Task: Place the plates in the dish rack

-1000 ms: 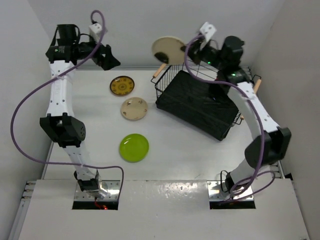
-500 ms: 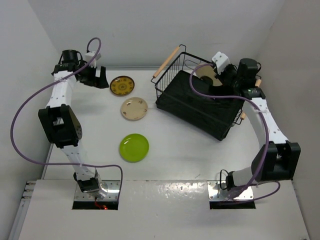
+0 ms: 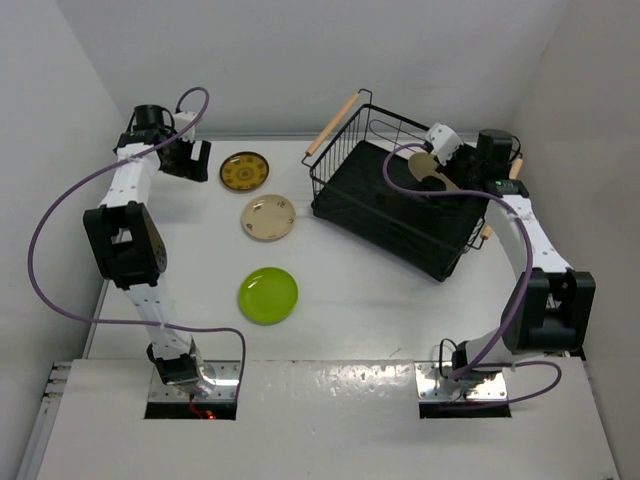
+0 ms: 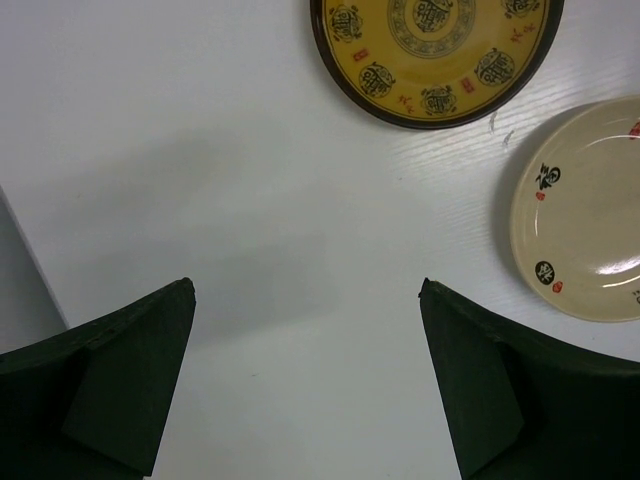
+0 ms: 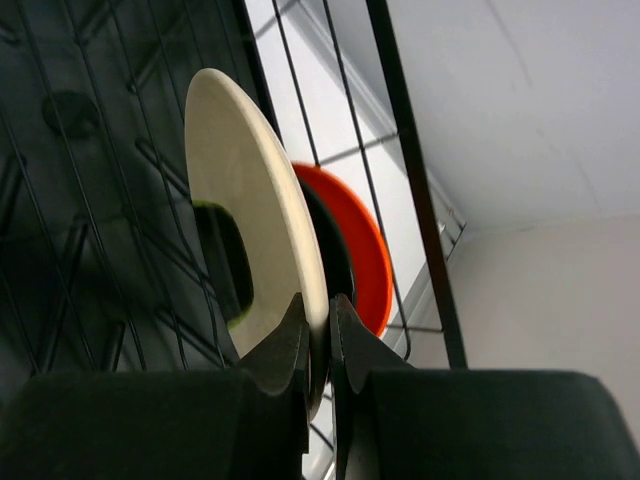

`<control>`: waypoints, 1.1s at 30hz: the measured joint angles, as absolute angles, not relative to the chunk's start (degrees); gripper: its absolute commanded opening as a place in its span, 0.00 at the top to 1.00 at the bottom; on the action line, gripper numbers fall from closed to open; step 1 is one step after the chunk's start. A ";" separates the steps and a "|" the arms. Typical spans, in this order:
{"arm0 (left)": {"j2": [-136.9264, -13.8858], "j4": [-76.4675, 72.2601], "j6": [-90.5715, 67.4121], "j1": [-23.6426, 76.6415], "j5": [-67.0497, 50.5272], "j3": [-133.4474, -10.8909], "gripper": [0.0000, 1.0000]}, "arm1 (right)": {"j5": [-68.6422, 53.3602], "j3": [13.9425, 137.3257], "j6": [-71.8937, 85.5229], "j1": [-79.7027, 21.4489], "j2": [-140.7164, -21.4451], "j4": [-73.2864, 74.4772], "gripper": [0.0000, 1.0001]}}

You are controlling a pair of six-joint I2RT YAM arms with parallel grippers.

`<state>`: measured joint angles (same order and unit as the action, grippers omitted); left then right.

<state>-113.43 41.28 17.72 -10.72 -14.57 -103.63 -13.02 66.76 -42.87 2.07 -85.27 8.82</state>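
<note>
Right wrist view tells us the most here. The right hand [image 5: 320, 312] is pinched nearly shut on the rim of the cream plate [image 5: 250, 200], holding it on edge inside the dish rack [image 5: 403, 130]. We reckon it's kept upright so it can slot in beside the orange-red plate [image 5: 362, 250], which stands just behind it by the wire wall. Whether the cream one already rests on the rack base, we can't tell.

Over on the other side, the left hand [image 4: 305, 290] is spread wide with nothing in it. It hovers above bare tabletop [image 4: 200, 120] near the brown-gold plate [image 4: 435, 50], and the beige plate [image 4: 590, 210] is just beside that. Looks to us like it's lining up for the brown-gold one. The lime green plate [image 3: 268, 296] lies flat nearer the arm bases, well apart from the rack.
</note>
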 measured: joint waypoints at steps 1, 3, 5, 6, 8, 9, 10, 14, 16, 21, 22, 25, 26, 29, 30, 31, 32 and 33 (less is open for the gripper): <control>-113.43 41.15 17.78 -10.55 -14.11 -103.63 0.00 | -12.82 66.70 -42.87 2.42 -85.49 9.23 1.00; -113.43 41.04 17.91 -10.39 -13.58 -103.63 0.00 | -12.49 66.26 -42.78 3.20 -85.78 9.54 1.00; -113.43 40.99 17.96 -10.20 -12.99 -103.63 0.00 | -12.47 65.89 -42.41 3.75 -86.04 9.58 1.00; -113.43 41.01 17.96 -10.07 -12.75 -103.63 0.00 | -12.58 65.89 -42.24 4.01 -86.32 9.72 1.00; -113.43 40.99 17.96 -9.96 -12.36 -103.63 0.00 | -12.64 65.89 -42.02 4.36 -87.00 9.78 1.00; -113.43 40.97 17.96 -9.89 -12.14 -103.63 0.00 | -12.71 65.89 -41.87 4.45 -87.37 9.78 1.00; -113.43 40.99 17.96 -9.82 -12.03 -103.66 0.00 | -12.88 65.89 -41.56 4.69 -87.88 9.80 1.00; -113.49 40.99 17.96 -9.45 -11.68 -103.63 0.00 | -13.96 65.89 -39.81 5.96 -89.82 9.74 1.00; -113.58 40.99 17.96 -9.30 -11.55 -103.66 0.00 | -14.87 65.87 -38.65 6.81 -90.32 10.02 1.00; -114.32 40.97 17.98 -9.19 -11.18 -104.14 0.00 | -15.55 65.58 -38.20 7.27 -90.63 10.39 1.00; -114.72 40.95 17.96 -9.19 -11.11 -104.44 0.00 | -15.53 65.36 -38.26 7.29 -90.63 10.39 1.00; -116.18 40.86 17.96 -9.19 -11.05 -105.41 0.00 | -15.35 64.47 -38.65 7.29 -90.67 10.28 1.00; -116.60 40.73 17.98 -9.19 -11.00 -105.60 0.00 | -15.22 64.23 -38.89 7.29 -90.72 10.22 1.00; -117.03 40.69 17.93 -8.99 -10.87 -105.73 0.00 | -14.98 63.90 -39.20 7.22 -90.80 9.58 1.00; -117.10 40.71 17.93 -8.95 -10.85 -105.89 0.00 | -14.96 63.79 -39.16 7.18 -90.80 9.37 1.00; -117.14 40.64 17.93 -8.91 -10.85 -106.10 0.00 | -14.94 63.68 -38.92 7.14 -90.80 8.99 1.00; -117.14 40.62 17.93 -8.88 -10.85 -106.28 0.00 | -14.94 63.59 -38.57 7.05 -90.78 8.60 1.00; -117.14 40.56 17.93 -8.84 -10.85 -106.39 0.00 | -14.96 63.55 -38.22 7.01 -90.76 8.23 1.00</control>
